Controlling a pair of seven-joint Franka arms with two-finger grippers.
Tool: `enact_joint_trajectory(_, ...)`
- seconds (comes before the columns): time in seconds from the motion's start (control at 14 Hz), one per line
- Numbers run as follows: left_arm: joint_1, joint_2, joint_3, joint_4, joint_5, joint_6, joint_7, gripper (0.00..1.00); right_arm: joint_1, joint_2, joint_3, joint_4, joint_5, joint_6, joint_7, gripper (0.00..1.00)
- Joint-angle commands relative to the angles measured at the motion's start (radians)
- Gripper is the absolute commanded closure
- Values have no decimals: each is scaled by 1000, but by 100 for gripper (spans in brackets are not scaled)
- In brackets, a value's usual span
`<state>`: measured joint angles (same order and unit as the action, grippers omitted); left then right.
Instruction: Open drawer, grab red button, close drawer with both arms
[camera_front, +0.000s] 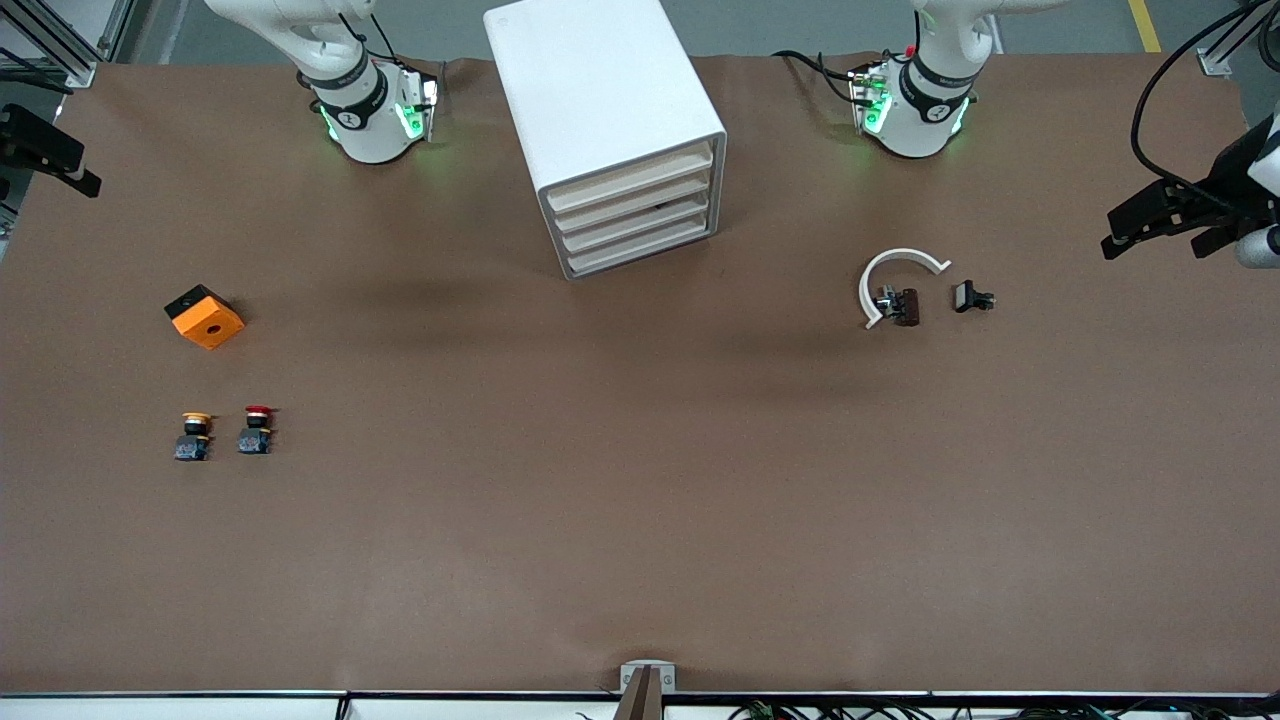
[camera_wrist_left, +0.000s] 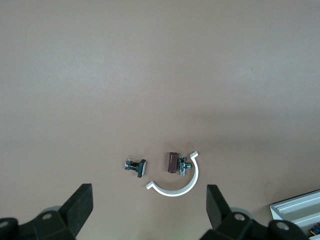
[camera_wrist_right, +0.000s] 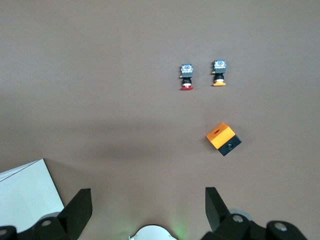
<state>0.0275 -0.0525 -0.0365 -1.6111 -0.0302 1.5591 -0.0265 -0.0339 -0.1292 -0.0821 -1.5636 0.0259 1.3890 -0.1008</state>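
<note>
The white drawer cabinet (camera_front: 600, 130) stands between the two arm bases, and all its stacked drawers (camera_front: 635, 215) are shut. The red-capped button (camera_front: 257, 430) stands on the table toward the right arm's end, also in the right wrist view (camera_wrist_right: 186, 77). My right gripper (camera_wrist_right: 147, 207) hangs open and empty high above the table, with a cabinet corner (camera_wrist_right: 25, 195) beside it. My left gripper (camera_wrist_left: 149, 207) is open and empty high over the table near a white curved clip (camera_wrist_left: 177, 182). Both grippers show in the front view.
An orange-yellow-capped button (camera_front: 194, 436) stands beside the red one. An orange square box (camera_front: 205, 317) lies farther from the front camera than both. Toward the left arm's end lie the white clip (camera_front: 893, 280) and two small dark parts (camera_front: 972, 297). My black grippers overhang the table ends.
</note>
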Motion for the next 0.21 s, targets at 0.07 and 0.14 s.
enact_joint_trajectory(0.07, 0, -4, -13, 16, 15, -20, -12, 0, -11, -18, 4, -7, 3, -15, 52, 0)
enact_joint_trajectory(0.14, 0, -4, -13, 16, 15, -20, -10, 0, -11, -18, 4, -7, 3, -16, 49, 0)
